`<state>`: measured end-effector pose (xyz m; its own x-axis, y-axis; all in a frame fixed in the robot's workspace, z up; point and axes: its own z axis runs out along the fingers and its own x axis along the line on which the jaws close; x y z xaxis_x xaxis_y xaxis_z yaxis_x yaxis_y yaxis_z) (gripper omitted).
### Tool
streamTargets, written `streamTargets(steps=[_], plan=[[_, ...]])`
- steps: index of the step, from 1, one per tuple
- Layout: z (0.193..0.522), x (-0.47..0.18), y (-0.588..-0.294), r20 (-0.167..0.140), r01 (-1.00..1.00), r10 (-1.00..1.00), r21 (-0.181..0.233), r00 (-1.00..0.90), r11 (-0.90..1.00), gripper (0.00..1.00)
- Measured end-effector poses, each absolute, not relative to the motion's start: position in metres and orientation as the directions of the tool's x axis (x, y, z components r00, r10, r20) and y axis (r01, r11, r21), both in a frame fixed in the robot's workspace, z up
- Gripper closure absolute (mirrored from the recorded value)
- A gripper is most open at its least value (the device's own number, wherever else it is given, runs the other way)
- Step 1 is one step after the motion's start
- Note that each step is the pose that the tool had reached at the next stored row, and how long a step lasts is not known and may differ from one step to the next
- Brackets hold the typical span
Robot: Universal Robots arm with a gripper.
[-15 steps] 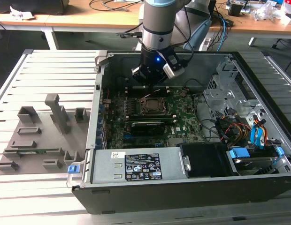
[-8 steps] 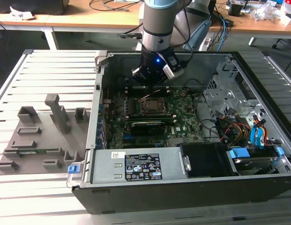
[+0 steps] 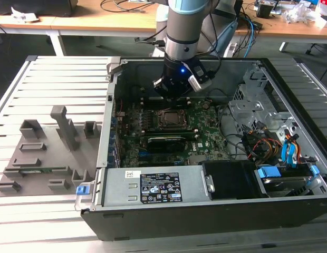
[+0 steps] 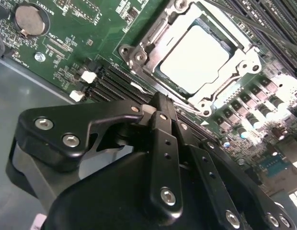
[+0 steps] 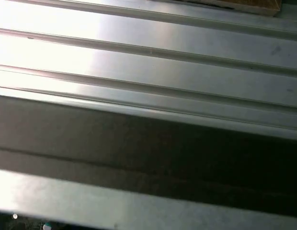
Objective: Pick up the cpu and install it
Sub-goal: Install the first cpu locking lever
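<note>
The claw (image 4: 160, 103) has its fingers closed together on nothing, and the cpu (image 4: 195, 58) lies flat in the socket frame (image 4: 139, 52) just beyond its tips.

Lighting was pretty even and bright in the exterior view, though the computer case (image 3: 216, 158) interior sat in shadow, the cpu (image 4: 195, 60) was blown out with white glare in the second wrist view, and the slatted table (image 5: 148, 43) looked soft and overexposed in the first wrist view.
</note>
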<state>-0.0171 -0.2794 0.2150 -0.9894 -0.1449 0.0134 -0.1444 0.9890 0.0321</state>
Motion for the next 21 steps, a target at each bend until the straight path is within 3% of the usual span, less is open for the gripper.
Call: streamTargets(steps=[6,16,21], plan=[[0.201,-0.004,-0.281,0.014,-0.144,-0.145,0.029,-0.989,0.989,0.89],[0.208,-0.004,-0.282,0.013,-0.145,-0.146,0.030,-0.989,0.989,0.89],[0.208,-0.004,-0.297,0.013,-0.145,-0.145,0.030,-0.989,0.989,0.89]])
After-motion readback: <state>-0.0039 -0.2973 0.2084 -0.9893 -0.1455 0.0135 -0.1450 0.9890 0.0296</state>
